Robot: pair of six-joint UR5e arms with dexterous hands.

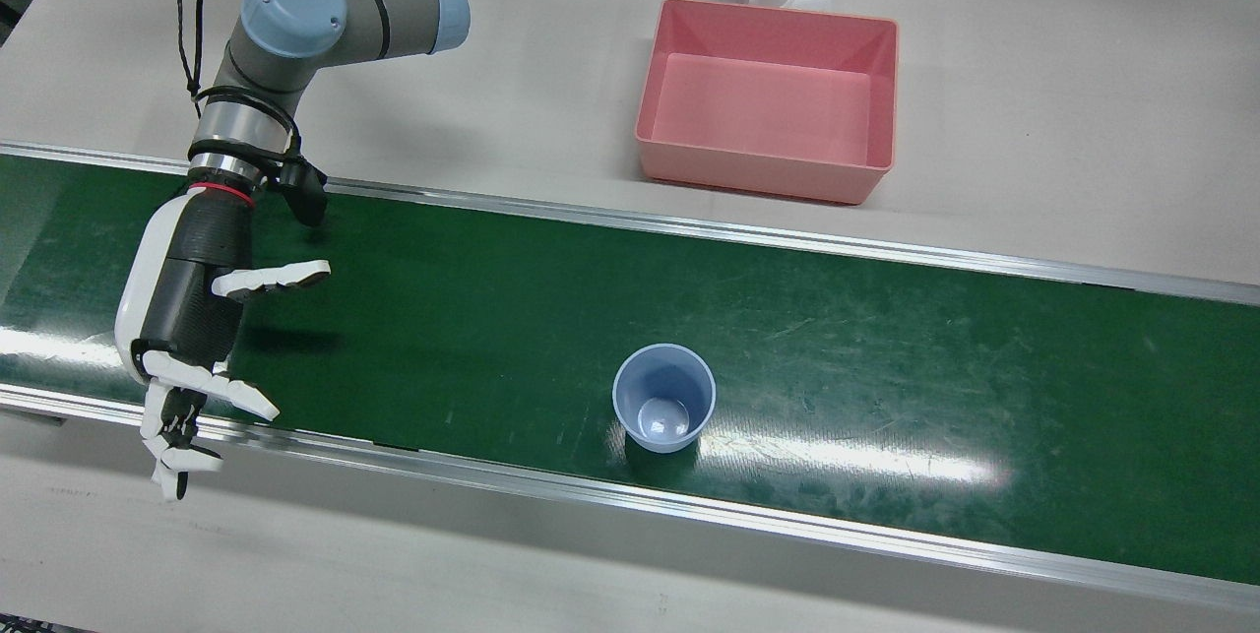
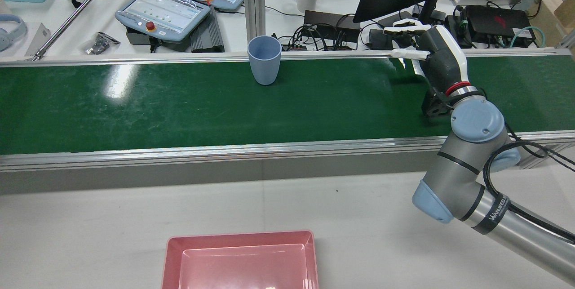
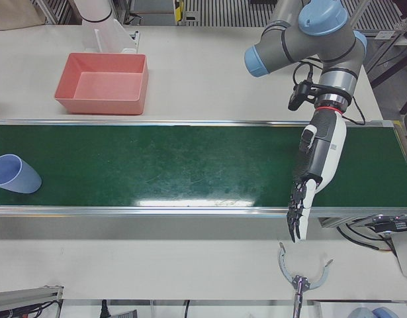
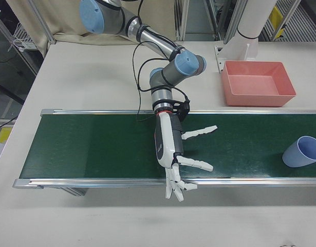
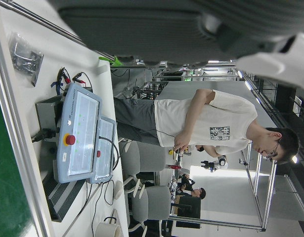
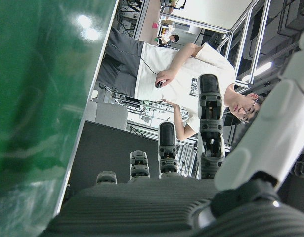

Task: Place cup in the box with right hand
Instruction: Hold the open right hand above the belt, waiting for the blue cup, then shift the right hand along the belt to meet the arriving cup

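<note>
Zero progress to show, judging by the layout: reaching, grasping, lifting, carrying across and letting go all left to do.

Nearest the operators' side, over the silver near rail (image 1: 492, 472) of the green conveyor belt (image 1: 886, 338): white-and-black right hand (image 1: 187, 318), palm hanging above the belt, fingers (image 1: 246, 399) spread wide and straight, grasping nothing, touching nothing visible.

Further along the same near strip of belt, well apart from that hand: pale blue plastic cup (image 1: 664, 397), upright, mouth up, empty, standing free just inside the rail.

Off on the other half, seen only from the left-front view: left hand (image 3: 316, 165), likewise slack and extended, empty, fingertips hanging past the near rail.

Beyond the belt's far rail, on the white table (image 1: 1083, 121): pink rectangular plastic box (image 1: 758, 170), empty, well apart from the cup.

Probably needed first: a sideways sweep of the right hand along the belt towards the cup, with fingers apart until around its wall.
</note>
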